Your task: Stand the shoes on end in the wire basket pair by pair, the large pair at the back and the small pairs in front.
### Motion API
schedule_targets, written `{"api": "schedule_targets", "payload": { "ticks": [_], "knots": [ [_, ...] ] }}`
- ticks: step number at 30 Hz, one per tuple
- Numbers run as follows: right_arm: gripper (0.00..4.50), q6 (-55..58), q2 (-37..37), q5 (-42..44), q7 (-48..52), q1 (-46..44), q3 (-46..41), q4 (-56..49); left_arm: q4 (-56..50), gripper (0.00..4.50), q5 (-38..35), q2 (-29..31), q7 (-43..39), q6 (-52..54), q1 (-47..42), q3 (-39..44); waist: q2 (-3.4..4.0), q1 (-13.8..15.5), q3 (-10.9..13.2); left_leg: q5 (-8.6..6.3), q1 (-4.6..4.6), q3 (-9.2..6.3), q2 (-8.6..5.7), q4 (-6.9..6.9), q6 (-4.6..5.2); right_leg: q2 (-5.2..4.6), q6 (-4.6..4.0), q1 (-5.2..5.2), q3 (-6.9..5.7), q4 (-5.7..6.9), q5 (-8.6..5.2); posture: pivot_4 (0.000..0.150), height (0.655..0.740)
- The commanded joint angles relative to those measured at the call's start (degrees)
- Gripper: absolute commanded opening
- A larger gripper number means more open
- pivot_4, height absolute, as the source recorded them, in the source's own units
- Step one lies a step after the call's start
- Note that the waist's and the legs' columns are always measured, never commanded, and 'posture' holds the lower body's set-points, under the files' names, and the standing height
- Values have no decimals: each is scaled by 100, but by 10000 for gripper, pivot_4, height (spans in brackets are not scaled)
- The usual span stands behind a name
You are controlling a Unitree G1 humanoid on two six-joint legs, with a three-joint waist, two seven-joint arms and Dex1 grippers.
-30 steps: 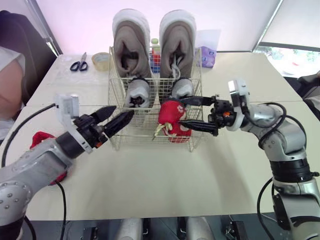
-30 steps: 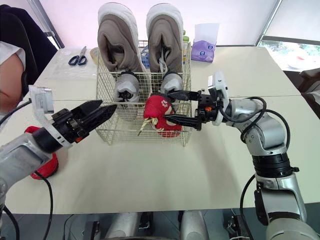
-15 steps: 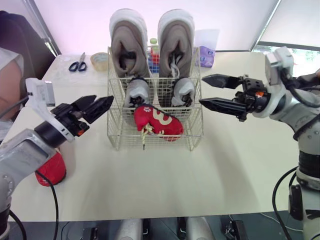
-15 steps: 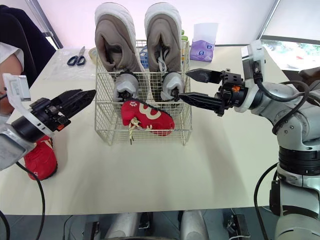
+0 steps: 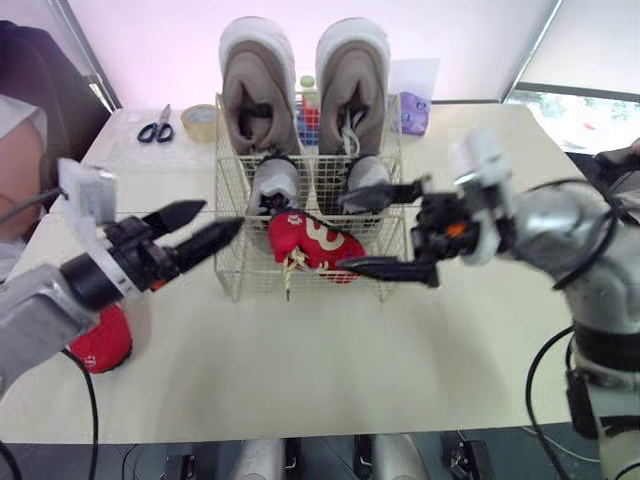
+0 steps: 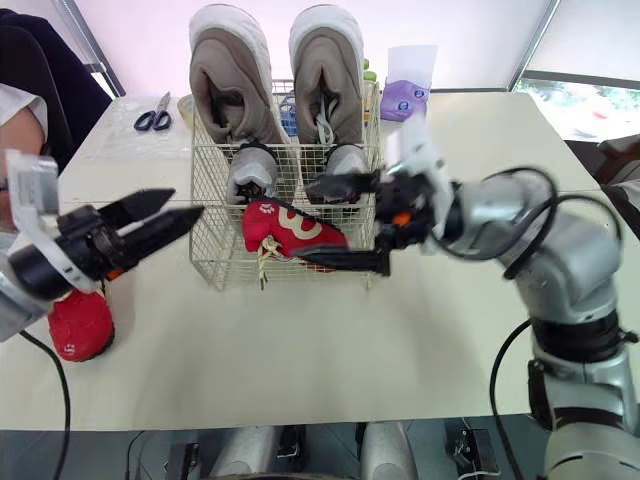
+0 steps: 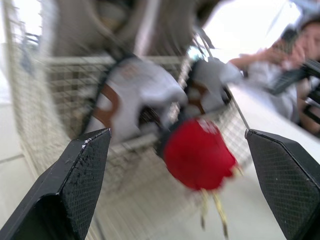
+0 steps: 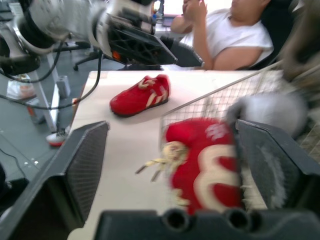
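Observation:
A wire basket (image 5: pixel 230 272) stands mid-table. Two large taupe shoes (image 5: pixel 262 85) stand on end at its back, and two small grey shoes (image 5: pixel 273 185) stand just in front of them. A small red shoe (image 5: pixel 312 243) lies on its side in the front row, laces hanging out. Its mate (image 5: pixel 100 338) lies on the table at the left. My right gripper (image 5: pixel 343 232) is open, one finger above the lying red shoe and one below. My left gripper (image 5: pixel 222 217) is open at the basket's left side, holding nothing; between its fingers (image 7: pixel 75 185) I see the red shoe (image 7: pixel 197 152).
Scissors (image 5: pixel 155 128) and a tape roll (image 5: pixel 203 120) lie at the back left of the table. A purple tissue pack (image 5: pixel 413 110) sits to the right of the basket's back corner. A person (image 8: pixel 235 35) sits beyond the table's left edge.
My right gripper let go of the red shoe, which toppled onto its side in the basket. It drew back to the right and has now returned around the shoe. My left gripper backed off slightly.

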Motion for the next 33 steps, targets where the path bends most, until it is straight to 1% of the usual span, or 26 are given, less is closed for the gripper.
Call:
{"api": "schedule_targets", "payload": {
  "ticks": [1,2,4,6,8,13,14,19,24,25,27,28,29,30,31,33],
  "knots": [
    [44267,-402,64,-675,-479,120,153,-212,-373,44421,219,-152,261,-216,-196,-307,-1,5,0,0,1,-1,-1,2,1,0,-1,1,-1,0,0,1500,7400],
    [44267,-528,155,-948,-668,175,314,-208,-443,44421,220,-315,364,-303,-191,-414,0,9,-1,-1,1,0,-2,2,2,0,-3,2,0,-3,1,1500,7400],
    [44267,-609,439,-1179,-1079,253,418,-182,-515,44421,278,-570,518,-387,-188,-654,-3,-5,-4,-1,4,0,-1,1,1,7,-3,10,0,-13,2,1500,7400],
    [44267,-603,630,-1379,-1356,317,522,-245,-528,44421,439,-668,485,-387,-137,-755,-4,-29,-4,10,2,0,5,-1,-15,20,-3,9,0,-15,3,1500,7400],
    [44267,-585,731,-1728,-1632,446,776,-389,-437,44421,498,-687,353,-392,-72,-677,-4,-22,-4,20,1,4,6,-2,-27,26,-2,2,2,-6,4,1500,7400],
    [44267,-584,955,-2117,-2037,580,983,-496,-195,44421,600,-608,31,-343,-66,-582,-4,-5,-4,25,1,3,5,-1,-11,28,-2,1,1,2,3,1500,7400],
    [44267,-589,998,-2204,-2112,603,1036,-533,-114,44421,689,-566,-114,-324,-1,-497,-4,-7,-4,13,1,3,5,0,9,29,-2,1,0,1,3,1500,7400],
    [44267,-629,1029,-2381,-2072,646,1177,-609,302,44421,975,-507,-453,-350,-114,-405,-4,-9,-4,14,2,3,5,0,9,32,-2,0,-1,2,3,1500,7400],
    [44267,-793,1196,-2909,-2264,614,1538,-350,538,44421,1325,-658,-563,-386,-340,-573,-4,-12,-4,17,2,3,5,0,6,33,-1,1,-1,2,3,1500,7400],
    [41918,-794,1249,-3005,-2338,613,1569,-303,559,45000,1363,-710,-563,-390,-365,-587,-4,-15,-4,17,2,4,5,0,6,34,0,1,-1,2,3,1500,7400],
    [35720,-807,1312,-3097,-2384,645,1554,-292,562,45000,1403,-807,-566,-367,-394,-596,-4,-17,-4,26,3,4,5,0,-8,34,1,2,-1,3,3,1500,7400],
    [30524,-799,1359,-3069,-2381,681,1514,-339,559,45000,1415,-847,-578,-352,-388,-594,-5,-15,-4,30,3,4,5,0,-14,34,1,2,-1,4,3,1500,7400],
    [26615,-750,1388,-2971,-2364,735,1436,-452,577,45000,1435,-891,-606,-343,-369,-602,-5,-9,-5,30,3,4,5,0,-14,34,1,2,-1,4,3,1500,7400],
    [20531,-711,1410,-2902,-2350,772,1380,-534,590,45000,1453,-924,-629,-335,-356,-606,-5,-5,-5,30,3,3,5,0,-14,34,1,3,-1,4,3,1500,7400],
    [16362,-675,1421,-2868,-2349,800,1336,-588,611,45000,1468,-956,-654,-321,-349,-614,-5,-5,-5,30,3,3,5,0,-14,34,1,4,-1,4,3,1500,7400],
    [6653,-603,1429,-2821,-2354,835,1243,-657,659,45000,1512,-1005,-699,-295,-364,-643,-6,-6,-5,30,3,3,4,1,-13,33,1,4,-1,4,3,1500,7400]
  ]
}}
